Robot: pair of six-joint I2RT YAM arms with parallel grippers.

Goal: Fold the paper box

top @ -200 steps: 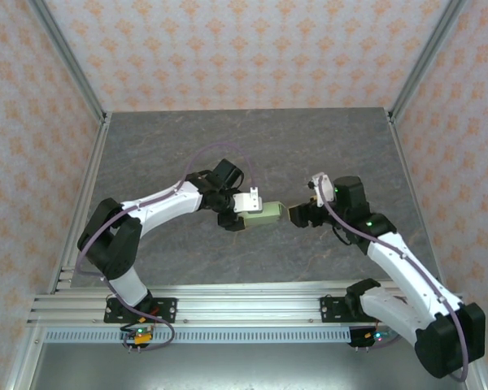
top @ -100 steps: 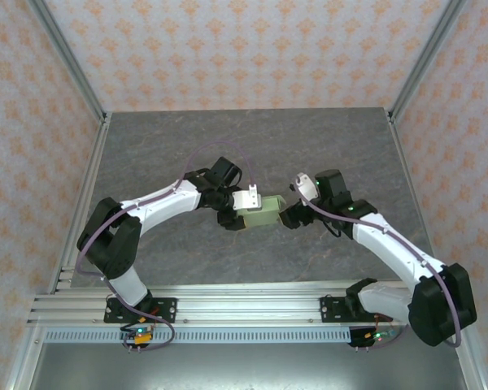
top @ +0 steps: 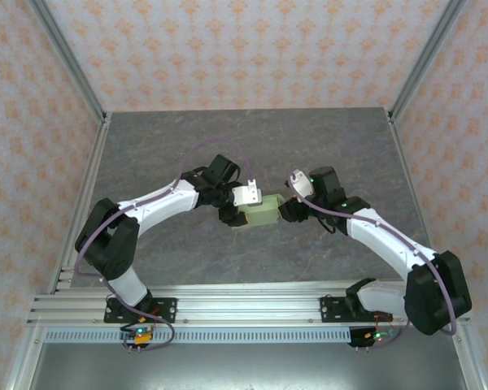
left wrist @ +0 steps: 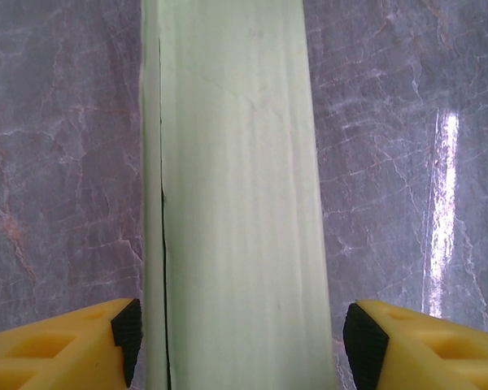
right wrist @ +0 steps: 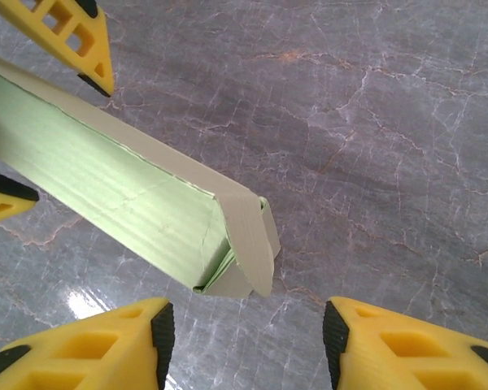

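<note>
Paper box: mid-table, between the two grippers. From above it is hard to tell whether it rests on the surface or hangs clear.
Left gripper: jaws straddle the box. One pad is against its edge and the other looks a sliver off, so I cannot tell whether it is gripped or loose.
Right gripper: jaws apart, nothing between them, the box's end just beyond the tips.
Cut off: the box's far end, in the left wrist view.
Right wrist view: the folded end flap, a blur from above.

This is a robot test cell in a lab. Aluminium posts hold patterned wall panels beyond the left gripper and right gripper. A grey marbled tabletop lies beneath them, with a slotted mounting rail in front.
</note>
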